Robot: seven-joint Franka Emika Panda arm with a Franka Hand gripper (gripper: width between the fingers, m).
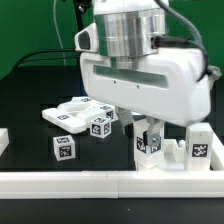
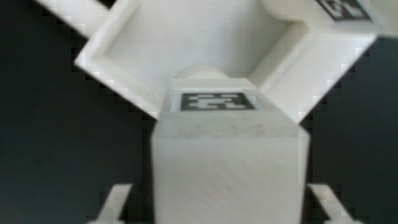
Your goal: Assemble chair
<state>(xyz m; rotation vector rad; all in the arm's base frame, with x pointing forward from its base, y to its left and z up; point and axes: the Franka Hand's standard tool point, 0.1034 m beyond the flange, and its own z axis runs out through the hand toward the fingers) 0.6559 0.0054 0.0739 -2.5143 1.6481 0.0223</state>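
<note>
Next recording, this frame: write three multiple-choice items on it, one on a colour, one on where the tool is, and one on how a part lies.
1. The tabletop is:
A) black
B) white
C) wood brown

2. In the exterior view, the tool hangs over:
A) bare tabletop
B) the tagged piece right of centre
C) the flat slab

3. The flat slab:
A) lies on the tabletop
B) is lifted by the tool
C) stands on edge

Answers:
1 A: the surface around the white parts is black.
2 B: the tool's fingers come down on either side of that piece, and the wrist view shows its tag between them.
3 A: the slab rests flat at the exterior view's left, well apart from the tool.
</note>
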